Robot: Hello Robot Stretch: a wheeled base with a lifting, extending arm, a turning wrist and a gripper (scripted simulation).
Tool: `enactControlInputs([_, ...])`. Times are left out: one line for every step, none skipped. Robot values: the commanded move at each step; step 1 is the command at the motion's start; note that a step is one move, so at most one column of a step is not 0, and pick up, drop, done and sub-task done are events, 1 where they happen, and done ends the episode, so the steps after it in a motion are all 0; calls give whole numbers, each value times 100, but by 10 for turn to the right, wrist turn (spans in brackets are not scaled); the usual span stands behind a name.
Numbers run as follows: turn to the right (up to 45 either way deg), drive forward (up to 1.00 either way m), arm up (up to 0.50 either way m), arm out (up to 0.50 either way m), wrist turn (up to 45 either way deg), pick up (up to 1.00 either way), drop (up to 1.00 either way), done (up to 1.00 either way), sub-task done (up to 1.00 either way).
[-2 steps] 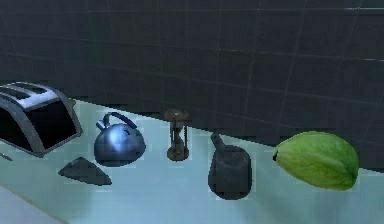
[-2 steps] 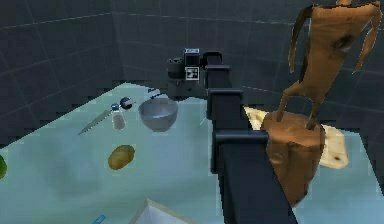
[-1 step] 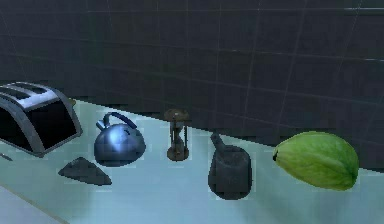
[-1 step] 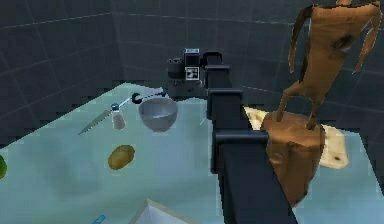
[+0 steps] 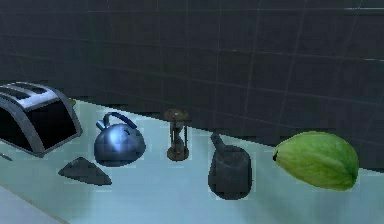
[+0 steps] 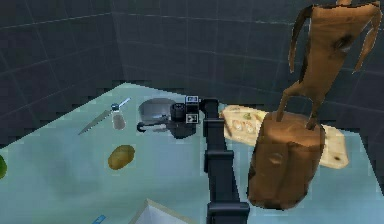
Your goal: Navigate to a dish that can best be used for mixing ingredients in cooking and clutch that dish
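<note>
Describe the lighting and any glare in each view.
Forward view: the tiled wall is dim and the counter paler; the blue kettle carries a soft sheen, and the toaster glints on top. Arm side view: the wooden statue is lit warmly against dark tiles.

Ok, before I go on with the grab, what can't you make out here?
Arm side view: whether the gripper holds or touches anything; the grey bowl lies right behind its far end.
Arm side view: the pale board, partly hidden by the wooden statue, whose top the upper edge cuts off.
Forward view: the toaster, cut by the left edge.
Forward view: the dark flat thing beside the kettle, too small to name.
</note>
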Motion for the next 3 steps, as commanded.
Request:
enactControlInputs([0,0,0,0,0,100,0,0,0])
enactControlInputs([0,0,10,0,0,0,0,0,0])
enactControlInputs([0,0,0,0,0,0,0,100,0])
